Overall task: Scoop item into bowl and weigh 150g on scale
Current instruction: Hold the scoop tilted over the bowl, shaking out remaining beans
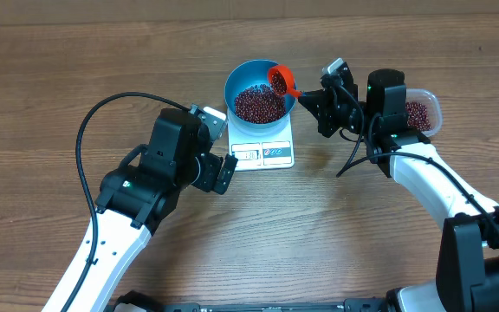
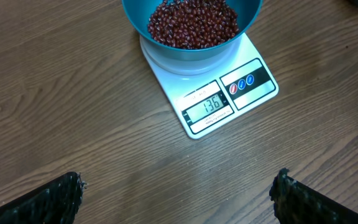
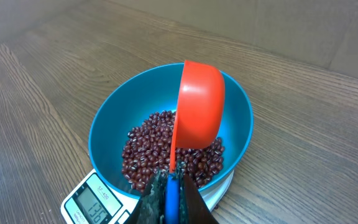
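Observation:
The blue bowl [image 1: 259, 96] stands on the white scale [image 1: 267, 152], and a pile of dark red beans [image 1: 259, 103] fills its bottom. The display [image 2: 207, 106] reads 136. My right gripper [image 1: 312, 95] is shut on the handle of a red scoop [image 1: 281, 81], which hangs tilted over the bowl's right rim with beans in it. In the right wrist view the scoop [image 3: 199, 106] is tipped on its side above the beans [image 3: 166, 146]. My left gripper [image 2: 178, 193] stands open over bare table, just left of the scale [image 2: 210, 87].
A clear plastic tub [image 1: 422, 113] with more red beans sits at the right, behind the right arm. A black cable [image 1: 89, 130] loops across the table at the left.

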